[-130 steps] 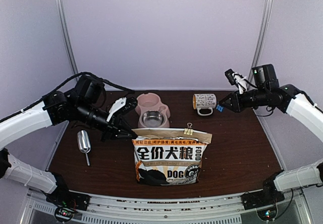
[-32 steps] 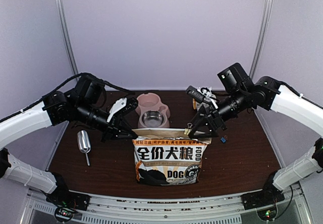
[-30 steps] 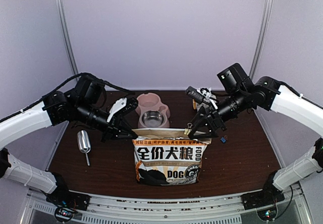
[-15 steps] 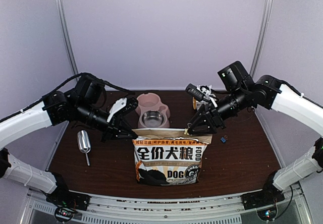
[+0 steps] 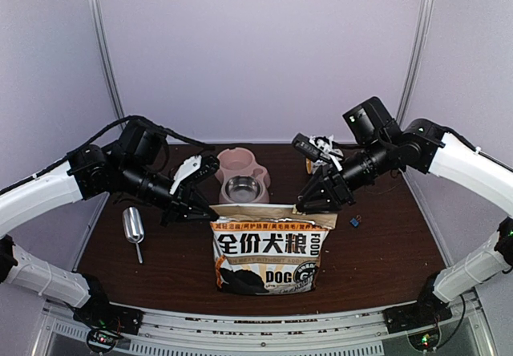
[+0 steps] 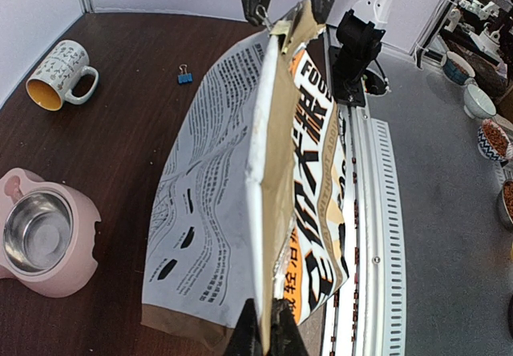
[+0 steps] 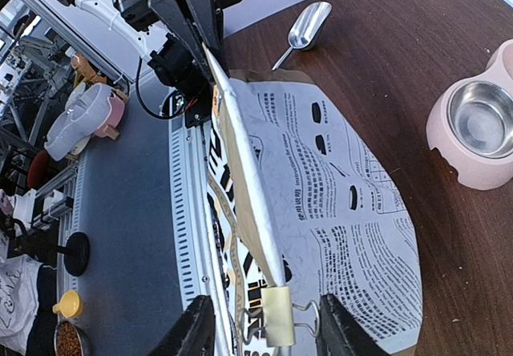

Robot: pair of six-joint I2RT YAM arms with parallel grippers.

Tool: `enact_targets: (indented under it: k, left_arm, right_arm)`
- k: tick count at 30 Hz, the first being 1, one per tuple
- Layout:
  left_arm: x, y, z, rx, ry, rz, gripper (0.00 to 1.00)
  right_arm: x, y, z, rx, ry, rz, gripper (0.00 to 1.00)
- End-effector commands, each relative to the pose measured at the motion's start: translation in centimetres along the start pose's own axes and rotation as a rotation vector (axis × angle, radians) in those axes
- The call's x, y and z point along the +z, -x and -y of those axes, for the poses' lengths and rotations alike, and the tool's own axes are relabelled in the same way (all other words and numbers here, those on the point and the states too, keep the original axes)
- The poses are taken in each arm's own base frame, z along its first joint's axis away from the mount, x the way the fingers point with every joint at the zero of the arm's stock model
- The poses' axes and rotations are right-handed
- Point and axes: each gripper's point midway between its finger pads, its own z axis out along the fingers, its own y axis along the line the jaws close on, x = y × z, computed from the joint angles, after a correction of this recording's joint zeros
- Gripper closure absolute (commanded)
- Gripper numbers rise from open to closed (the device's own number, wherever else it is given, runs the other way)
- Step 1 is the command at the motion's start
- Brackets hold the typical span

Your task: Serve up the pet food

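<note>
One bag [image 5: 268, 252], one mug [image 6: 62, 66], one scoop [image 5: 132, 226], one double bowl [image 5: 232, 162].
Left gripper [image 5: 210, 210] pinches bag's corner; right gripper [image 5: 307, 206] spread around one gold clip [image 7: 276, 316]. Dark desk [image 5: 385, 244], lilac walls [image 5: 256, 51].

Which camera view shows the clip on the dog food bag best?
Right wrist view: the pale gold metal binder clip is large and sharp. Left wrist shows it small, far; the top view barely shows it.

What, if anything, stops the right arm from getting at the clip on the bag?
Probably nothing: yes, it looks reachable. The right gripper is open, its jaws straddling the clip on the top edge of the bag. The left gripper holds the other corner.
</note>
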Motion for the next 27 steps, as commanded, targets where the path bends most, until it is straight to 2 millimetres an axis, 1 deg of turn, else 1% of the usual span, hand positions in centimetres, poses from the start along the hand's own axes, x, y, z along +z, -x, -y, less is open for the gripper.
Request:
enact_targets:
  k: [1,4,10,13,16,21,23,27]
  left_arm:
    - [0.4,0.7,0.8,0.038,-0.034,0.009,1.0]
    - [0.4,0.7,0.8,0.037,-0.034,0.009,1.0]
    - [0.4,0.7,0.8,0.037,-0.034,0.009,1.0]
    - [0.4,0.7,0.9,0.037,-0.035,0.009,1.0]
    - [0.4,0.7,0.9,0.037,-0.036,0.009,1.0]
    - [0.4,0.6,0.8,0.037,-0.034,0.008,1.0]
    - [0.4,0.6,0.9,0.037,-0.035,0.007,1.0]
    - [0.4,0.7,0.9,0.038,-0.035,0.01,1.0]
  right_arm:
    - [-0.4,1.3,-0.2,-0.028,-0.017,0.027,0.61]
    - [-0.4,1.4,-0.2,-0.03,-0.018,0.031,0.67]
    - [-0.9,2.0,-0.1,-0.043,-0.046,0.059,0.84]
    - [-1.5,2.6,-0.4,-0.058,-0.058,0.087,0.87]
    - [-2.2,3.1,-0.2,-0.07,-0.095,0.108,0.89]
    - [-3.1,3.6,-0.2,-0.079,-0.117,0.131,0.91]
    - [-3.9,3.8,0.2,-0.076,-0.14,0.148,0.92]
    - [-6.1,3.8,1.6,-0.052,-0.219,0.185,0.91]
